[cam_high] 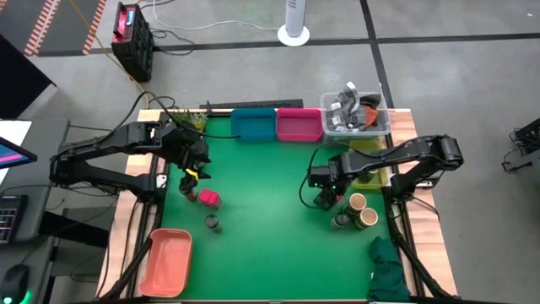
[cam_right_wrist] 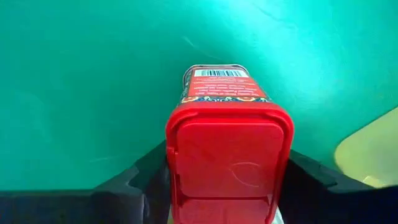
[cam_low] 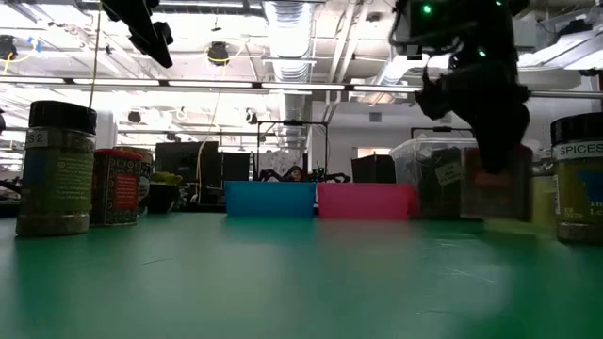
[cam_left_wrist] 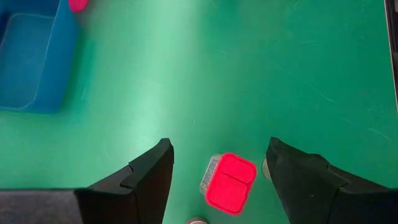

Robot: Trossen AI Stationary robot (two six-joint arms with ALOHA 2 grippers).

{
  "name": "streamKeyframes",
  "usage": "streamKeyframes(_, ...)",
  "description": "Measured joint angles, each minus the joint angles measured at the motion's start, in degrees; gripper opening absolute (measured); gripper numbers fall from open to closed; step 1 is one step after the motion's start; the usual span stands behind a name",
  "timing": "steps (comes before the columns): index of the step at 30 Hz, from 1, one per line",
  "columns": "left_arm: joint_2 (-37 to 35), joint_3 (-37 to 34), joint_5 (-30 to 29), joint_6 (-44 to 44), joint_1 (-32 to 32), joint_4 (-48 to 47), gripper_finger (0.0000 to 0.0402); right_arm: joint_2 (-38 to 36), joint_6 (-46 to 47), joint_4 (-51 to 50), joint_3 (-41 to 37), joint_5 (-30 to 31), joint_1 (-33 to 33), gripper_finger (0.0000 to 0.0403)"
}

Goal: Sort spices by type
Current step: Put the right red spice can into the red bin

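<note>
The red-lidded spice pack (cam_right_wrist: pixel 227 155) is clasped upright between the right gripper (cam_right_wrist: pixel 227 180) fingers, centre-right of the high view; the left gripper (cam_left_wrist: pixel 217 180) hangs half open, empty

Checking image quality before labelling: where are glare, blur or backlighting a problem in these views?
Low view: ceiling lights backlight the right gripper into a silhouette, and the near green mat is soft. Left wrist view: a pale glare streak crosses the mat above the red-lidded spice tin. Right wrist view: the held red spice tin is sharp.
</note>
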Motion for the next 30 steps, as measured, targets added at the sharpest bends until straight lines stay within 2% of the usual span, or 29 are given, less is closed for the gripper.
streamKeyframes(5, 0.0, 0.0, -0.7, -0.1, 0.0, 0.1, 0.0244, 0.0, -0.5, -3.2, 7.6, 1.6, -2.9, 0.0243)
streamKeyframes(16, 0.0, 0.0, -1.1, 0.3, 0.0, 0.3, 0.0244, 0.8, -0.7, 1.1, 21.8, 8.6, -11.8, 0.0246)
streamKeyframes(20, 0.0, 0.0, -1.1, 1.3, 0.0, 0.2, 0.0244, 6.2, -3.9, -3.3, 29.4, 9.0, -13.3, 0.0247)
streamKeyframes(24, 0.0, 0.0, -1.0, 0.7, 0.0, -0.1, 0.0244, 14.1, -6.7, -6.2, 40.1, 9.0, -13.9, 0.0248)
streamKeyframes(30, -0.9, 0.0, -1.4, -5.6, 0.0, -0.2, 0.0244, 24.1, -3.1, -9.8, 54.7, 11.4, -18.9, 0.0248)
